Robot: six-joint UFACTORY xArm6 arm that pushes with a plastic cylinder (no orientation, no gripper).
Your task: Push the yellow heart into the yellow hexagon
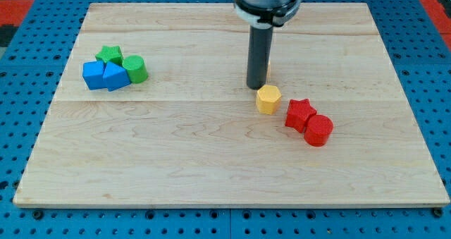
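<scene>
The yellow hexagon [268,99] lies right of the board's middle. My tip [255,88] stands just above and left of it, touching or nearly touching it. A thin yellow sliver [268,70] shows at the rod's right edge, above the hexagon. It looks like the yellow heart, mostly hidden behind the rod. Its shape cannot be made out.
A red star [300,113] and a red cylinder [318,130] sit touching, just right of the hexagon. At the view's left is a cluster: green star [110,54], green cylinder [135,69], a blue cube [93,75] and a blue triangular block [114,77]. The wooden board [211,168] is surrounded by blue pegboard.
</scene>
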